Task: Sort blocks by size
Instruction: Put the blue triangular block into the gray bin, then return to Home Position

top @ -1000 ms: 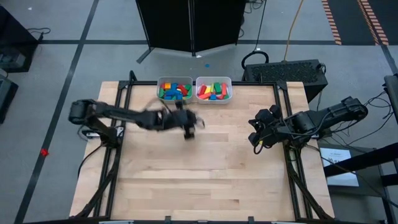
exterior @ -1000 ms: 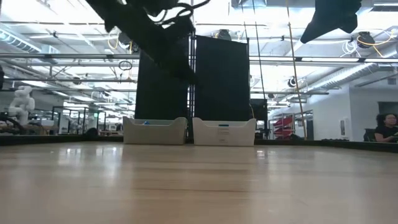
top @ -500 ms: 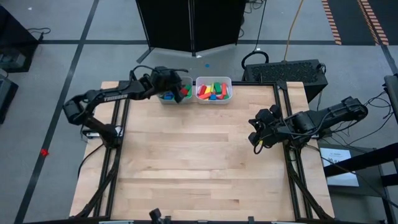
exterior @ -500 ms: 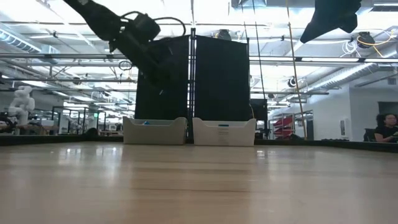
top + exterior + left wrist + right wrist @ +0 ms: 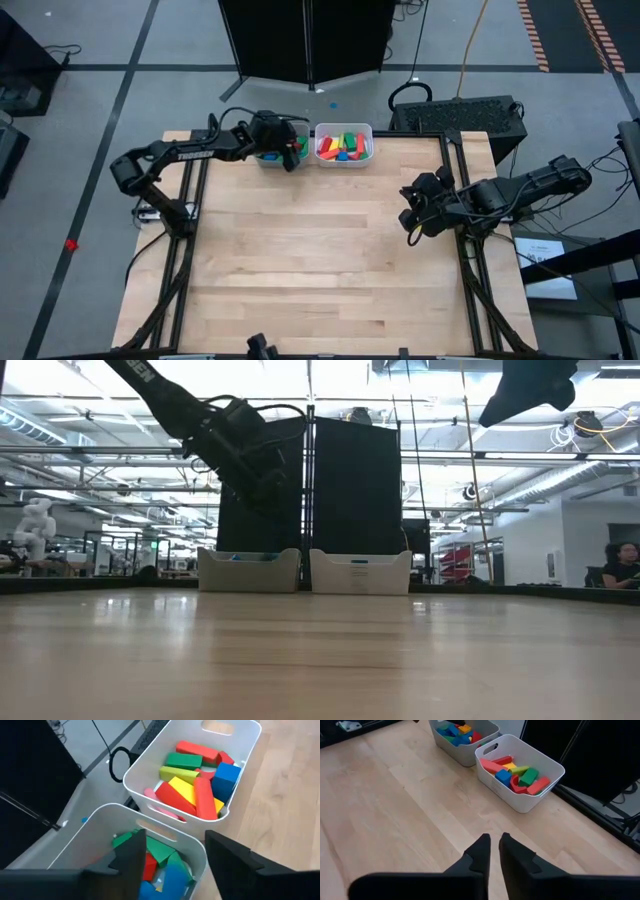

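Observation:
The blocks lie in two pale bins at the table's far edge. The left bin (image 5: 258, 133) holds small cubes in blue, green, red and orange (image 5: 160, 852). The right bin (image 5: 344, 128) holds longer bars in red, green, yellow, pink and blue (image 5: 195, 795). My left gripper (image 5: 290, 152) hangs open over the left bin, its two fingers (image 5: 135, 855) above the cubes, with nothing between them. My right gripper (image 5: 408, 215) is shut and empty, above the table's right side, clear of the wood (image 5: 494, 840).
The two bins stand side by side, with a narrow gap between them, at the far edge (image 5: 250, 572) (image 5: 360, 572). Bare wooden tabletop (image 5: 320, 260) stretches from the bins to the near edge. A black panel stands behind the bins (image 5: 305, 40).
My left gripper has swung from above the middle of the table toward the far edge and now hovers over the left bin. My right arm has kept still.

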`<move>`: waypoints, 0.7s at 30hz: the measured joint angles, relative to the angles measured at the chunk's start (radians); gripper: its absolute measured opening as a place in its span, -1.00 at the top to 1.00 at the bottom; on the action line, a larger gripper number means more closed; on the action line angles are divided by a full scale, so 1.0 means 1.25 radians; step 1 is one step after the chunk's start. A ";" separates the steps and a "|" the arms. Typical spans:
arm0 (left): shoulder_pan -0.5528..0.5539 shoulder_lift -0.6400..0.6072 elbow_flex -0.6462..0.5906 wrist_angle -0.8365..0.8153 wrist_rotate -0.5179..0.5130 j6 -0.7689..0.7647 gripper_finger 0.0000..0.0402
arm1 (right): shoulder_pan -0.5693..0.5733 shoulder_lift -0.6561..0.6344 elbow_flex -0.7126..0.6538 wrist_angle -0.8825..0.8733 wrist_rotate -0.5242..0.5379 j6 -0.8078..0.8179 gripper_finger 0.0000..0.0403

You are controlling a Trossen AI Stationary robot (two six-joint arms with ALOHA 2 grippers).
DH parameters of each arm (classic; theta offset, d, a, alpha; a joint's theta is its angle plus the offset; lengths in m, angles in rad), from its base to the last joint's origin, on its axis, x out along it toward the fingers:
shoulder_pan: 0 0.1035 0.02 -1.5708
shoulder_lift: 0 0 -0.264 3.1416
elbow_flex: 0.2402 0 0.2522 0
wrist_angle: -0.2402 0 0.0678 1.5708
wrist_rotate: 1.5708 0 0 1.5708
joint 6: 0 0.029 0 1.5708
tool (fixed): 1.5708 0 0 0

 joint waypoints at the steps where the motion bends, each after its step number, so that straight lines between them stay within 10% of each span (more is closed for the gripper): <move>1: 0.000 -0.002 0.000 -0.001 0.000 0.000 -0.04 | 0.000 0.000 0.000 0.000 0.000 -0.001 0.81; 10: -0.007 -0.065 0.017 -0.007 0.083 -0.260 -0.31 | -0.002 -0.005 0.000 -0.037 0.007 -0.078 0.71; 16: -0.007 -0.260 0.068 0.002 0.282 -0.358 -0.32 | 0.003 -0.074 0.005 -0.015 0.011 -0.083 0.79; 21: -0.007 -0.473 0.083 -0.004 0.295 -0.337 -0.32 | 0.025 -0.197 0.043 0.010 0.050 -0.212 0.81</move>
